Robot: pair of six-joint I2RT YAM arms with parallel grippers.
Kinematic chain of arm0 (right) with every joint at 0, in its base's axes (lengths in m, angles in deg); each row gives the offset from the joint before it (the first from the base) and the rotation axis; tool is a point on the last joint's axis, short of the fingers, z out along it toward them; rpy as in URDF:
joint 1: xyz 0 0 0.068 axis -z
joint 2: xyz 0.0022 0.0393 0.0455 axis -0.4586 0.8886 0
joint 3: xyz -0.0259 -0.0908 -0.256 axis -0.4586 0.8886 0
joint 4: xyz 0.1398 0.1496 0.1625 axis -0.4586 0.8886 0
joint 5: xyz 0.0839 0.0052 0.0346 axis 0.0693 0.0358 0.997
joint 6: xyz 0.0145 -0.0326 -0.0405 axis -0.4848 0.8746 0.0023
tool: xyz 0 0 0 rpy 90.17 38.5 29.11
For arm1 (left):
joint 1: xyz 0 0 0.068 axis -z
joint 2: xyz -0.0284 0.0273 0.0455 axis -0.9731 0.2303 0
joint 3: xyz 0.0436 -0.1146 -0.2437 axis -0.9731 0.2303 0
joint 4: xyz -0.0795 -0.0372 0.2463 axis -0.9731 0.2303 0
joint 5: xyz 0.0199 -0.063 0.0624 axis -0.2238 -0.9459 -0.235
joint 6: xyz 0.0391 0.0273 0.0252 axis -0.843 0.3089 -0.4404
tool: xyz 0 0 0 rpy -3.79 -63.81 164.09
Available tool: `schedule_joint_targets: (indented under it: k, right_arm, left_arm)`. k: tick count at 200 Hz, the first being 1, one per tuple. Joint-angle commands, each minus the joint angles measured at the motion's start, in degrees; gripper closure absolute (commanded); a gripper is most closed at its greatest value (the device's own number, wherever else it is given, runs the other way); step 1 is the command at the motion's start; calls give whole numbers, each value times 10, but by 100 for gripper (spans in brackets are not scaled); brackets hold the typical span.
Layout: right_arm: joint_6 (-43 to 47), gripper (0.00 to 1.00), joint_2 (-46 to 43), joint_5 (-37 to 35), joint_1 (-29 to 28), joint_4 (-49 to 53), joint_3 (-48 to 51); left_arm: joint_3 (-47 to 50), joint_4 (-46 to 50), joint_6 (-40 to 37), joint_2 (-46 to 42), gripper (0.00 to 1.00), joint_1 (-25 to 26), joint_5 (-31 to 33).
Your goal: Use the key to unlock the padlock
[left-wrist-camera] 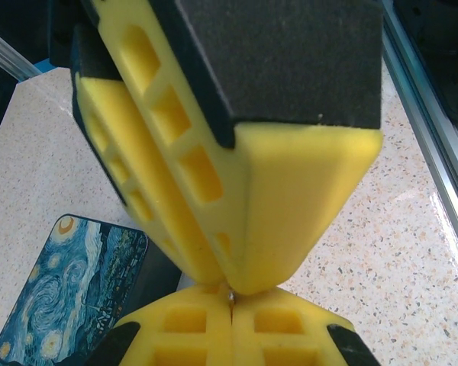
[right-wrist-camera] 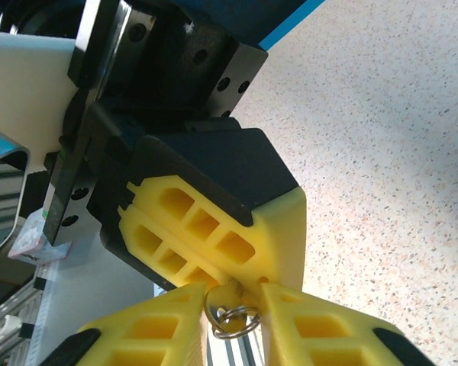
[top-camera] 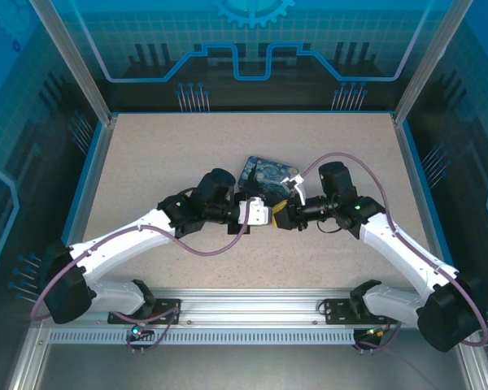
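Note:
Both grippers meet tip to tip at the table's middle. My left gripper [top-camera: 263, 214] [left-wrist-camera: 230, 303] is shut, and a thin sliver of metal, the key [left-wrist-camera: 231, 294], pokes out between its tips. In the right wrist view the key's round silver head [right-wrist-camera: 223, 303] and its split ring [right-wrist-camera: 243, 326] stick out of the left gripper's yellow fingers [right-wrist-camera: 214, 229]. My right gripper [top-camera: 283, 215] [right-wrist-camera: 235, 319] is open by a narrow gap, with one finger close on each side of the head and ring. The padlock is hidden.
The blue-and-yellow swirl-painted tin [top-camera: 264, 177] [left-wrist-camera: 53, 301] lies flat just behind the grippers. Speckled tabletop [top-camera: 171, 154] stretches to the sides and back. Blue walls ring the table, and a metal rail [top-camera: 244, 313] runs along the near edge.

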Motion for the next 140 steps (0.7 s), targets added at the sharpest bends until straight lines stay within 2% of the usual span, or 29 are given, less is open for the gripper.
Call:
schedule_joint_targets:
  k: [1,24,35,50,66,89,112,140]
  right_arm:
    - [7,84,1,-12,-7,19,-12]
    - [4,100,-4,-21,-8,14,-10]
    - [1,100,-8,-29,-7,13,-9]
    - [-1,100,-16,-45,-6,14,-6]
    - [-10,100,-26,-59,1,14,-2]
    - [-53,100,-49,-60,25,-30,31]
    - [-144,100,-76,-45,45,-156,93]
    - [-274,100,-93,-71,48,-341,160]
  left_arm:
    - [-12,4,-10,-4,100,4,-15]
    - [-12,3,-10,-5,100,5,-13]
    - [-11,2,-10,-5,99,4,-10]
    - [-8,-2,-8,-9,87,4,0]
    - [0,-12,1,-19,67,4,14]
    - [28,-48,35,-53,50,1,28]
    - [89,-147,117,-111,37,-10,34]
    - [165,-295,314,-182,34,-29,51]
